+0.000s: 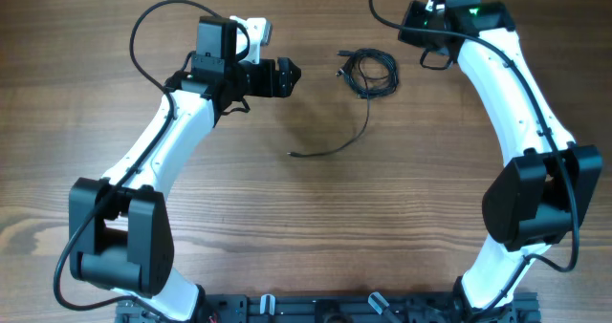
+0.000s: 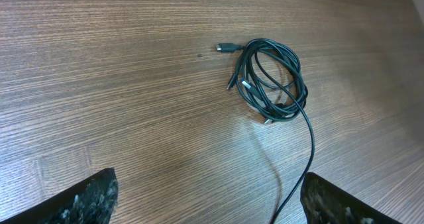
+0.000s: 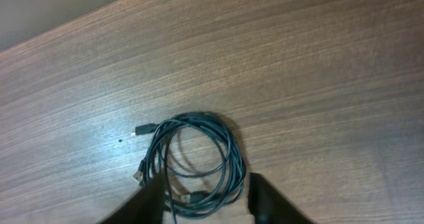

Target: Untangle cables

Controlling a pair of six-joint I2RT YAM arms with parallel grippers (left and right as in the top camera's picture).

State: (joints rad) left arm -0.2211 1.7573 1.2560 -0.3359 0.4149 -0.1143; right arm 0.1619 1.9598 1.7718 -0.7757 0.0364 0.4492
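The cables (image 1: 381,80) lie as one small coil of thin black cord on the wooden table, with a loose tail (image 1: 330,150) curving down and left. My left gripper (image 1: 290,75) hovers left of the coil, open. In the left wrist view the coil (image 2: 265,109) lies ahead, and the tail (image 2: 310,144) runs down past the right finger of my gripper (image 2: 212,204). My right gripper (image 1: 432,53) is just right of the coil. In the right wrist view it (image 3: 205,204) stands open over the near side of the coil (image 3: 232,163), gripping nothing.
The wooden table (image 1: 316,227) carries only the coil. Both arm bases (image 1: 316,309) stand at the front edge. Thick black arm wires (image 1: 143,27) loop near the left wrist and the right wrist (image 1: 382,12).
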